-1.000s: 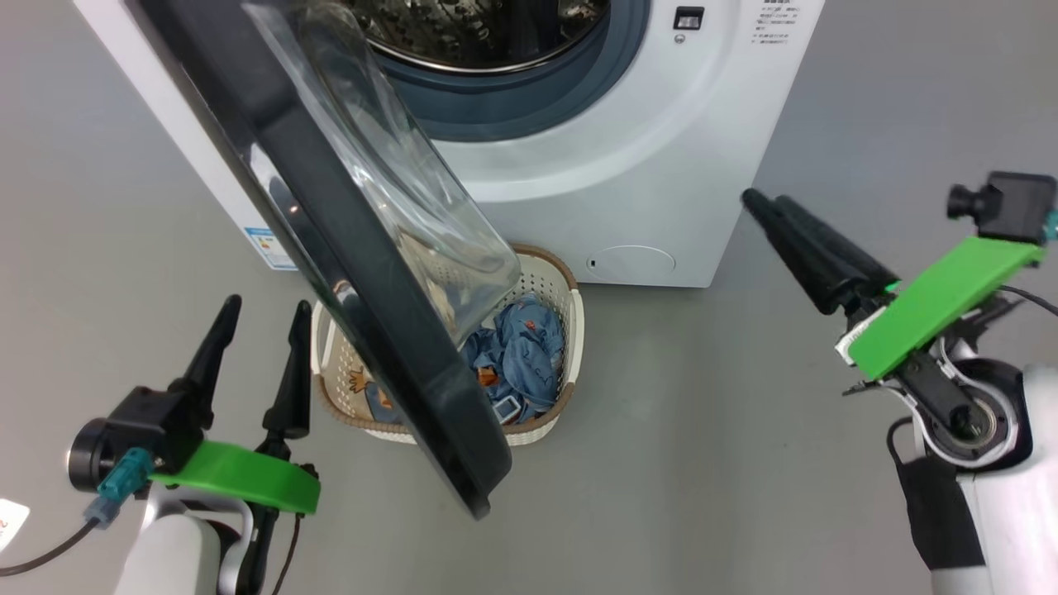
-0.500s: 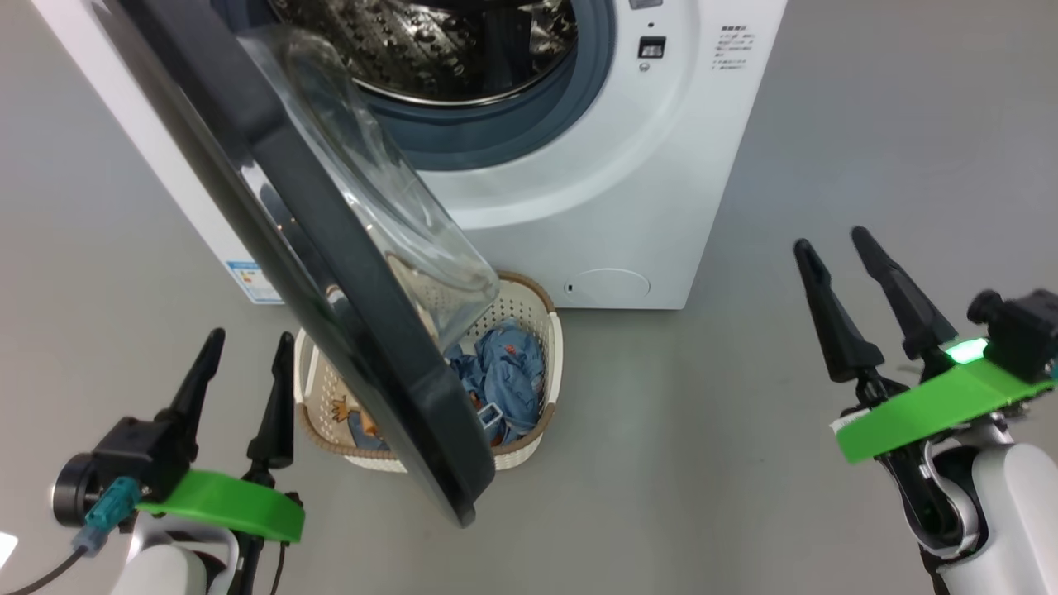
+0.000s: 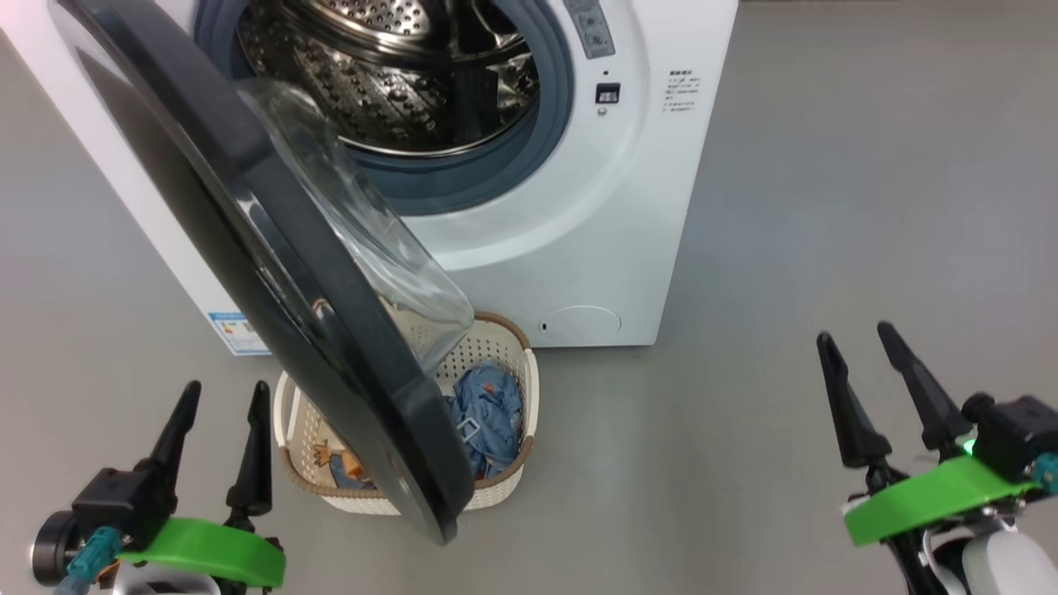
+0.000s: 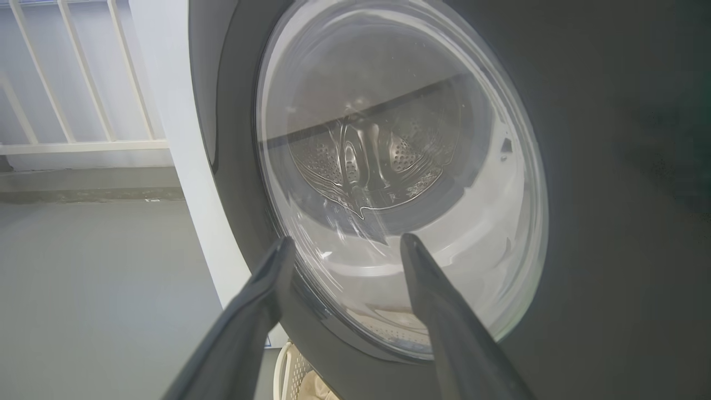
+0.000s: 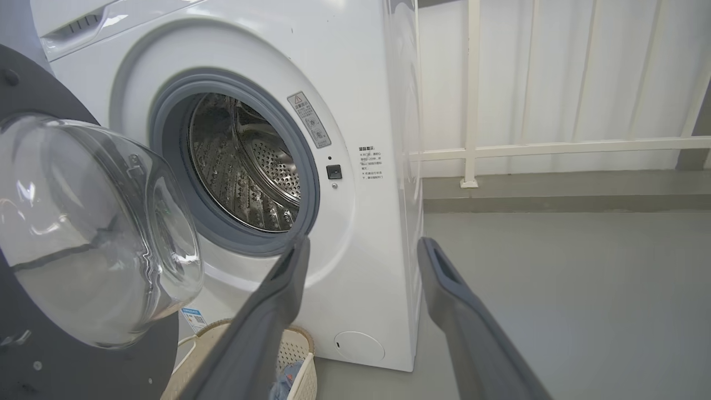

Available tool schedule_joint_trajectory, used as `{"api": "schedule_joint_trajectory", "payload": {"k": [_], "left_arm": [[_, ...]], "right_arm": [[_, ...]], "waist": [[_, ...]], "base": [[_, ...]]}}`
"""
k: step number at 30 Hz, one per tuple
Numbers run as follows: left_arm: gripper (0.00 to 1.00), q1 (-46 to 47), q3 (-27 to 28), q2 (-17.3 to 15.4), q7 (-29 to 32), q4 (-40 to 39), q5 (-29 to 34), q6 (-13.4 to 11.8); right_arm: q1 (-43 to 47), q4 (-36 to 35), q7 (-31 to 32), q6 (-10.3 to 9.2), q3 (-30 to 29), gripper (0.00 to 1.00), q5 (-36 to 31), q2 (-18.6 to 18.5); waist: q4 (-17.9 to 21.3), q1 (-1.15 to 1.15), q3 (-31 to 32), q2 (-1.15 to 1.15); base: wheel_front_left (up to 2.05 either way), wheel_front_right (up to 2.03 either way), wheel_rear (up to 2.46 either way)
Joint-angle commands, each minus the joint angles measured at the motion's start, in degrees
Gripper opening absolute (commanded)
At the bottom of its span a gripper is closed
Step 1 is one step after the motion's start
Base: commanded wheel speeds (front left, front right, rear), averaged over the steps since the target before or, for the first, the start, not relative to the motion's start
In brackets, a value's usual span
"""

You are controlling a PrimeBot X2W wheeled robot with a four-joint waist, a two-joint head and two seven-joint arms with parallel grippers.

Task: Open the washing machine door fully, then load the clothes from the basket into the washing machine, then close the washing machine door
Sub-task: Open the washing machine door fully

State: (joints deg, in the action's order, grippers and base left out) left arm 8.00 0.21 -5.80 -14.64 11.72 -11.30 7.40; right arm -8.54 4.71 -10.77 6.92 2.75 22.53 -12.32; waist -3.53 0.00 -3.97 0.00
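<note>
Bright, even light with soft shadows. The washing machine door [image 4: 400, 178] shines with glare, and up close it looks maybe a bit blurry.

Before washing machine [image 3: 579, 207]: basket [image 3: 530, 397], clothes [image 3: 488, 413] inside, door [image 3: 347, 364] overhanging it.

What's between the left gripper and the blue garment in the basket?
The open washing machine door, its black rim overhanging the basket, seen in the head view.

The washing machine door [image 3: 331, 347] hides the middle of the basket [image 3: 531, 388] and much of the clothes [image 3: 488, 405]; the top of the washing machine [image 3: 628, 207] is cropped.
</note>
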Motion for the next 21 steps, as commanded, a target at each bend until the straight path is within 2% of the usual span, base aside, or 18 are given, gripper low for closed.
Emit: {"api": "schedule_joint_trajectory", "payload": {"k": [1, 11, 21], "left_arm": [[1.00, 0.5, 2.2, -0.8, -0.4, -1.7, 0.6, 0.1], [1.00, -2.4, 2.9, 0.6, -0.4, -2.5, 1.1, 0.0], [1.00, -6.5, 3.2, 2.1, -0.4, -5.0, 1.1, -1.4]], "right_arm": [[0.8, -1.0, -0.7, 0.57, 0.8, 1.00, -1.3, 0.0], [6.1, -1.3, -2.2, 0.57, -0.9, 1.00, -5.6, 2.9], [9.7, -1.5, -3.4, 0.57, -3.5, 1.00, -9.4, 5.0]], "waist": [[0.5, 0.00, 0.8, 0.00], [1.8, 0.00, 3.0, 0.00], [2.1, 0.00, 3.5, 0.00]], "base": [[0.00, 0.00, 0.00], [0.00, 0.00, 0.00], [0.00, 0.00, 0.00]]}}
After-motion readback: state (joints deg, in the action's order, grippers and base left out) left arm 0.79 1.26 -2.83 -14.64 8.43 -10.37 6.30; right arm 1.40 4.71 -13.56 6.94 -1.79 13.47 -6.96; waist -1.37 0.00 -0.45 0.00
